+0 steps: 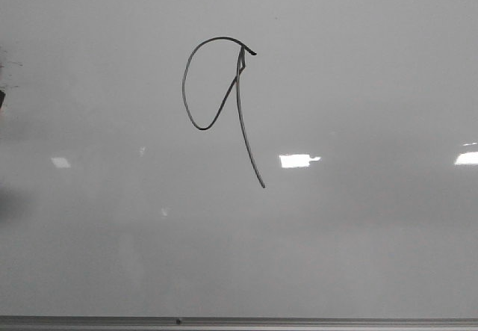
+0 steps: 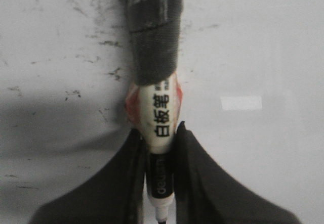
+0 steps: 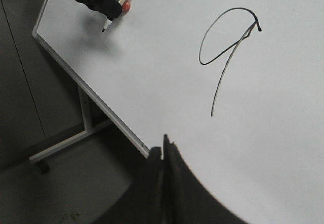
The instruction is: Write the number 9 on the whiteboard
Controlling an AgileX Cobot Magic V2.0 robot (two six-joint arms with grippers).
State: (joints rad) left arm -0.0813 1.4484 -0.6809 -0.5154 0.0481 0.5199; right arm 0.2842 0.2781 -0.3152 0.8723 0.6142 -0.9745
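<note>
one black 9 (image 1: 221, 92) is drawn on the whiteboard (image 1: 358, 256), a little left of the board's middle and in its upper half in the front view: a narrow loop on the left, a small hook at the top, and a long tail slanting down to the right. bright patches of reflected light sit on the glossy board to the right of the tail and at the far right edge, and a thin grey frame runs along the bottom.

the left gripper (image 2: 161, 143) is clamped on a marker (image 2: 158, 118), its two dark fingers (image 2: 195, 173) pressing the barrel from both sides, tip toward the board, where faint dark smudges show around it. from the right wrist camera that gripper (image 3: 101, 2) is near the board's left edge, well apart from the 9 (image 3: 230, 42), with the marker tip just off or at the surface; i cannot tell which.

the right gripper (image 3: 164, 155) hangs in front of the board's lower edge with its fingers pressed together, holding nothing. the board's wheeled stand (image 3: 66, 143) shows below.
</note>
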